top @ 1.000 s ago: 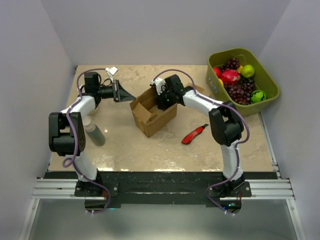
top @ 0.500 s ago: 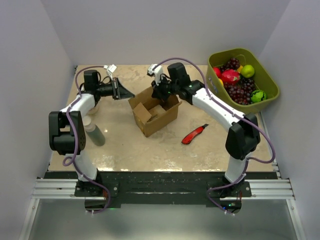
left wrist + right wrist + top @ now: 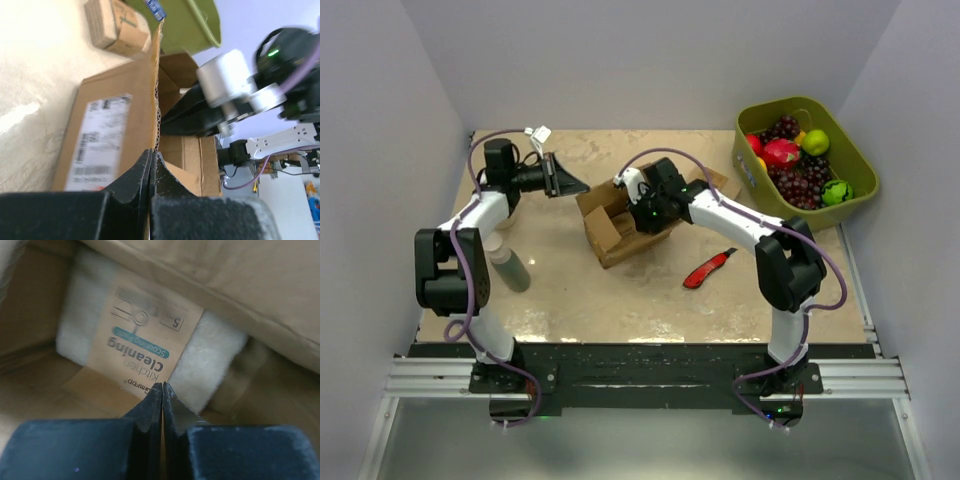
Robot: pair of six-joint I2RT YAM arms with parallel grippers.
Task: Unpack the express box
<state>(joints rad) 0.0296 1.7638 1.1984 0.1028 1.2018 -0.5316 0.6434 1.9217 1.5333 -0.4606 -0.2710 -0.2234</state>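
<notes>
Gaping express box (image 3: pixel 610 240) around the closed right claw (image 3: pixel 642 211), tips inside.

The express box (image 3: pixel 603 232) hems in the right tool (image 3: pixel 162 386) closely (a scouring-pad pack (image 3: pixel 145 345) lies just beneath its tips).

On the express box (image 3: pixel 140 85), the label (image 3: pixel 97 140) (white) is blurred, unreadable.

express box (image 3: pixel 608 238): brown, white label | pad (image 3: pixel 215 365): white, brown sleeve | bin (image 3: pixel 863 172): olive green | knife (image 3: pixel 708 268): red
</notes>
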